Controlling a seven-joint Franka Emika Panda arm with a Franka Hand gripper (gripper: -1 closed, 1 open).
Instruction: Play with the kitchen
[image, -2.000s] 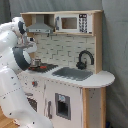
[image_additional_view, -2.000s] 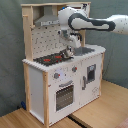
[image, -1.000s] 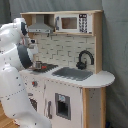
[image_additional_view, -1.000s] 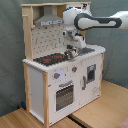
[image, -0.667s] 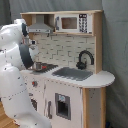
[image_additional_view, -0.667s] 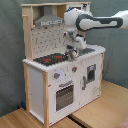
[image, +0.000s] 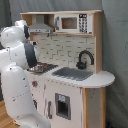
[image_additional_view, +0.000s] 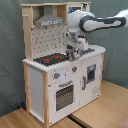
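The kitchen (image: 75, 95) (image_additional_view: 60, 85) is a tall toy of white panels and light wood. It shows a red-ringed hob (image_additional_view: 50, 59) (image: 44, 67), a grey sink (image: 73, 73), a black faucet (image: 84, 58), an oven door (image_additional_view: 63, 95), knobs (image_additional_view: 57, 76) and a range hood (image_additional_view: 48, 21) (image: 40, 27). In the second exterior view my gripper (image_additional_view: 73, 54) hangs low over the counter at the hob's right end, pointing down. In the first exterior view the white arm (image: 20, 55) covers most of the gripper.
A toy microwave (image: 73, 23) sits on the upper shelf beside the hood. The kitchen stands on a wooden floor (image_additional_view: 100, 107) in front of a grey curtain (image: 116, 45). The arm's bulky white base (image: 17, 100) fills the first exterior view's left.
The gripper has moved down toward the counter and a little toward the second exterior view's right, from above the hob to its right end. The kitchen has not moved.
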